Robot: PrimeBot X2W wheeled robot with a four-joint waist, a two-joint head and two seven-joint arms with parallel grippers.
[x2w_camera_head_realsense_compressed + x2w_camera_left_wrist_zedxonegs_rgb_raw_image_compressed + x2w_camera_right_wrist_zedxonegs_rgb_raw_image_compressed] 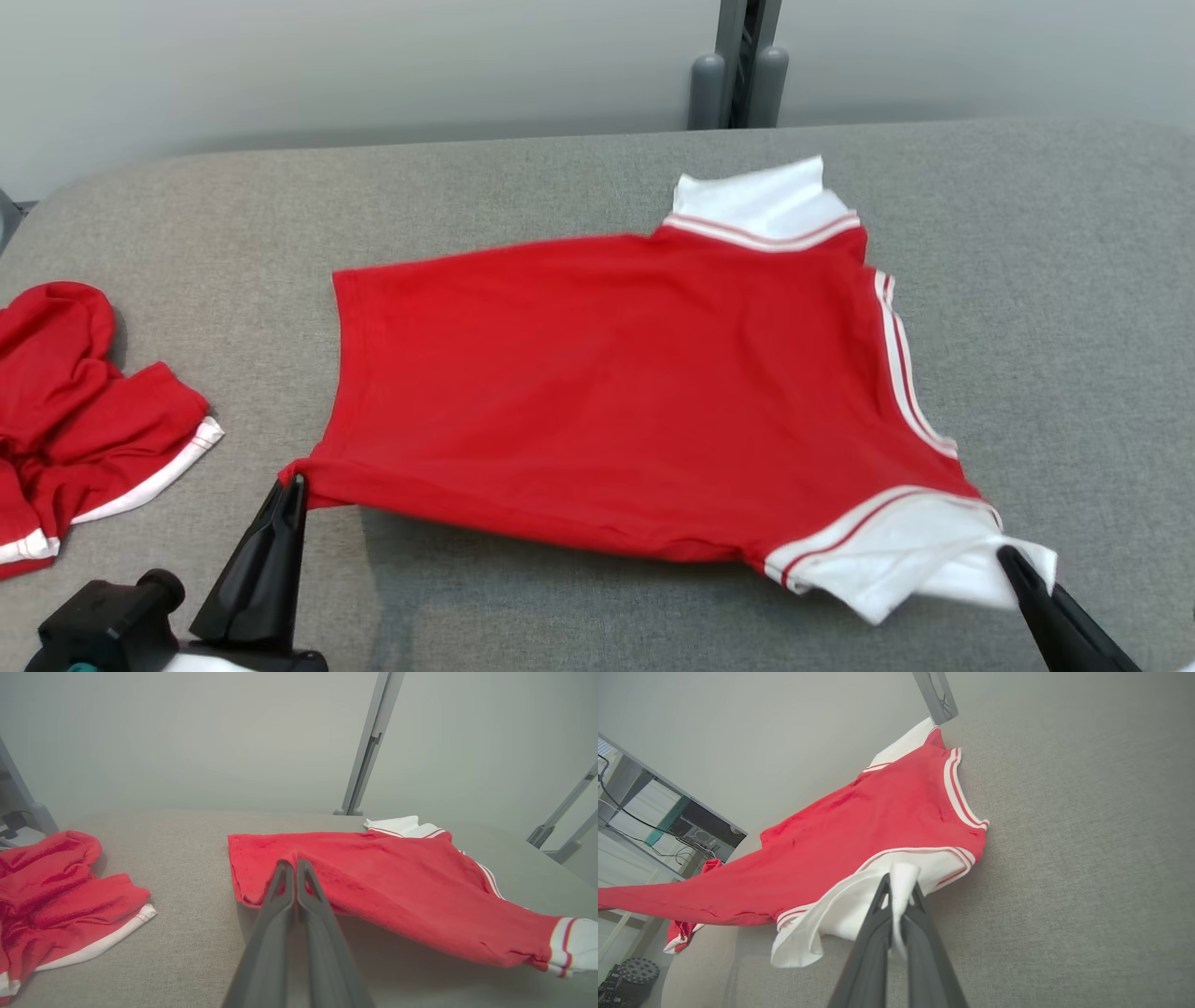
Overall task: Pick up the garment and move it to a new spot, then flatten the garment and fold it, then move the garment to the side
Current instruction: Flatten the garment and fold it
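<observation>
The garment [607,383] is a red shirt with white striped sleeves, spread across the grey surface with its near edge lifted off the cloth. My left gripper [291,485] is shut on the shirt's near left hem corner. In the left wrist view the left gripper [295,864] pinches the red hem of the garment [420,891]. My right gripper [1013,560] is shut on the white near sleeve. The right wrist view shows the right gripper [899,884] clamped on that white sleeve fabric of the garment [878,821], which stretches away to the left.
A second red garment with white trim [75,411] lies crumpled at the left edge of the grey padded surface [1074,308], and appears again as a red heap [60,896]. A grey post [742,65] stands behind the far edge, before a pale wall.
</observation>
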